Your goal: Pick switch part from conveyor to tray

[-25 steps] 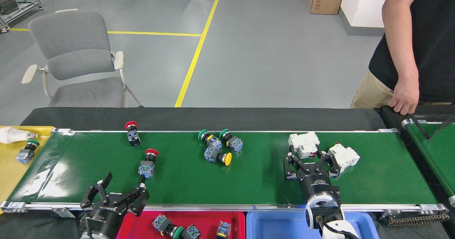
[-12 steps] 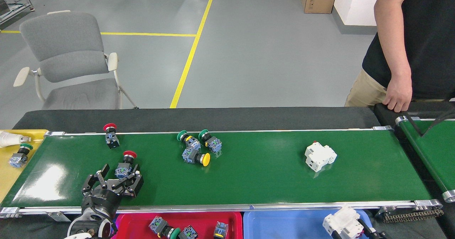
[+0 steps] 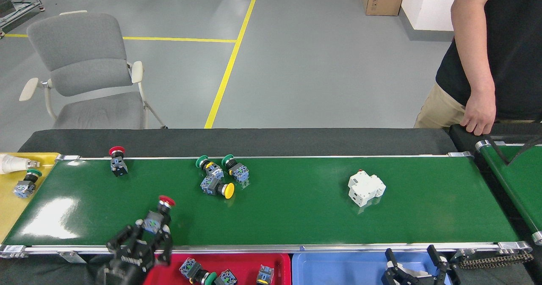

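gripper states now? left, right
Left gripper: closed on the red-capped push-button switch part, near the conveyor's front edge.
Right gripper: open, empty, over the blue plastic tray.

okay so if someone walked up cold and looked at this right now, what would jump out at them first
Probably the long glossy green conveyor dotted with push-button switches: a green and yellow cluster near its far rail, and a red-capped switch gripped by the left end effector at the near edge, just above the red tray. Next, the lone white breaker block right of centre, and a person's hand resting at the far right corner.
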